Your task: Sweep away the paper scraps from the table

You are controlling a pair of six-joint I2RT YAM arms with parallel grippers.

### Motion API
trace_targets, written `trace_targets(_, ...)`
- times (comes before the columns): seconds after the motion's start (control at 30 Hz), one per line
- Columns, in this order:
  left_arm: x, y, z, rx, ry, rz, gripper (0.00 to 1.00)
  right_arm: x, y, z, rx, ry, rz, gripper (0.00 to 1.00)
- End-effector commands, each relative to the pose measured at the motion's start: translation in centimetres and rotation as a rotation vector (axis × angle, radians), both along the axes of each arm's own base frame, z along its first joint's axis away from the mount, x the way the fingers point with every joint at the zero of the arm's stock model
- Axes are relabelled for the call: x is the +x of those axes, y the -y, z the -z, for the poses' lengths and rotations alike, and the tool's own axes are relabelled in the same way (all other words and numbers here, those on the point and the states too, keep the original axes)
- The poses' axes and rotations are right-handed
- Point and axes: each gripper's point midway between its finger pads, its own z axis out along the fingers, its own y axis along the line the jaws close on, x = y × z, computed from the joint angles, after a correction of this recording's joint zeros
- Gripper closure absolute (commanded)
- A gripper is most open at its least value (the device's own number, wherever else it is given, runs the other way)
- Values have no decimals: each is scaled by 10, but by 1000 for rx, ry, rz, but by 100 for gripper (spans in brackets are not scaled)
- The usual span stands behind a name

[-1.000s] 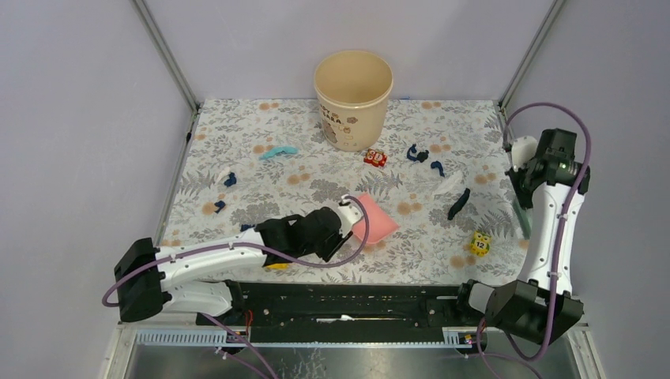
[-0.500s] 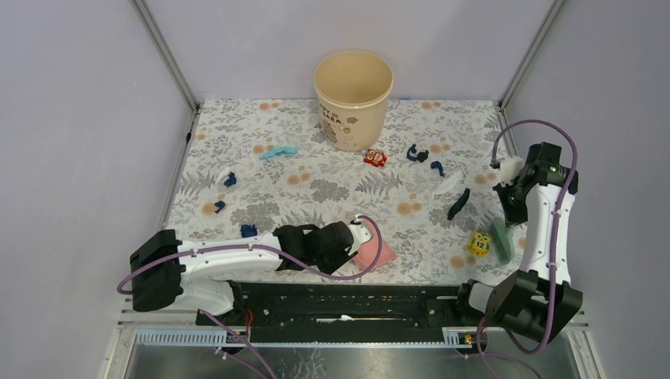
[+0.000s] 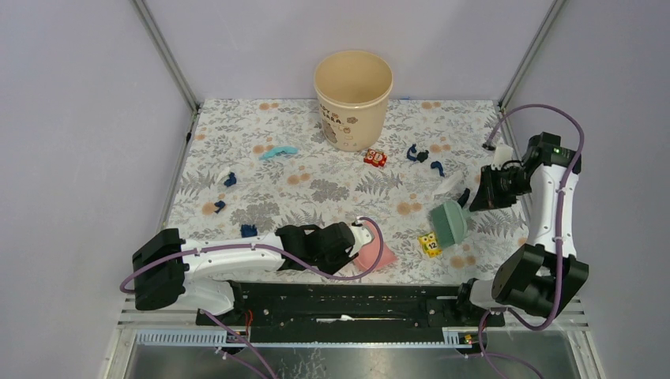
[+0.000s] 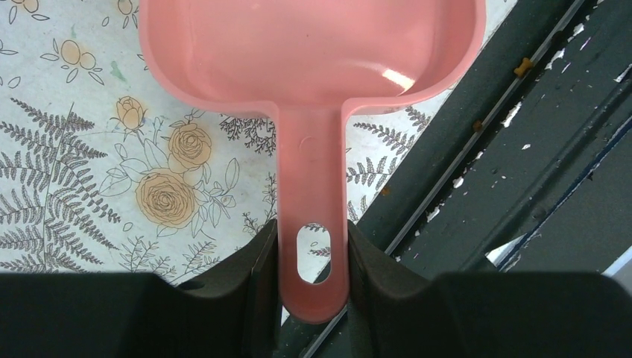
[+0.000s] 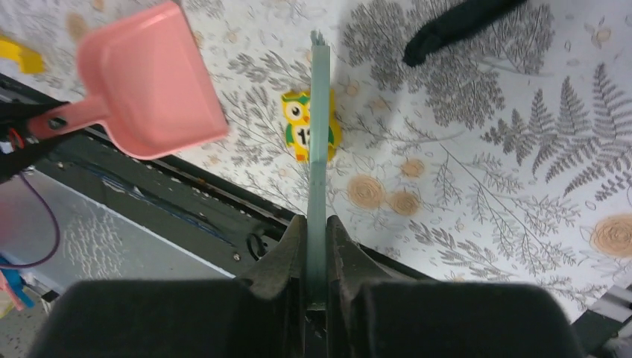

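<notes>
The table, under its leaf-and-flower cloth, fills the middle of the top view. A beige bucket stands at its far edge.

The left arm lies low along the near edge. The left gripper has its fingers drawn in narrow, clamped on either side of the handle of the pink dustpan. The pan's scoop rests at the near edge of the table, just short of the black rail.

The right arm reaches in from the right side. The right gripper has its fingers closed tight on a green brush, which slants down toward the table's near centre. The brush's far end sits right against a yellow toy cube. A red toy cube lies by the foot of the bucket.

The paper scraps lie on the cloth, all apart from both pairs of fingers:
- A long dark one lies just beside the right gripper, off to one side of the brush.
- Two navy bits sit farther back on the right.
- Three navy bits sit on the left half. The last of them is near the left forearm but well to the left of the dustpan.
- The light-blue strip lies at the far left of centre, well away from both arms.
</notes>
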Motion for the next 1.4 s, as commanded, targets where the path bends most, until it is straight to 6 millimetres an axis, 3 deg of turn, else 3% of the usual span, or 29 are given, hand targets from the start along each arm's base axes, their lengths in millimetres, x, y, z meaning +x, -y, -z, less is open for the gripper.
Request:
trace_targets(0.0,2,17,-18,-65,8,24,100,12,-20,-39,116,97,11,100)
trace_targets(0.13,2,17,-18,-65,8,24,100,22,4,-49,-37,154,56,100)
trace_targets(0.27,8,17,-21,-67,34,9,100,39,49,-64,-279,243,164,100)
trace_targets(0.4,22,21,-31,-88,41,-25,100,50,82,-71,-440,297,238,100)
trace_targets(0.67,74,41,-53,-28,100,-71,100,77,108,-47,-521,295,251,100)
trace_targets(0.83,97,76,-53,37,107,-6,100,96,90,-34,-383,280,267,100)
trace_targets(0.97,107,103,-39,99,59,67,100,107,61,-18,-329,252,226,100)
trace_targets(1.23,120,118,-9,136,-38,89,100,118,-20,0,-210,227,113,100)
trace_targets(1.37,115,122,1,122,-77,99,100,112,-69,-5,-18,204,25,100)
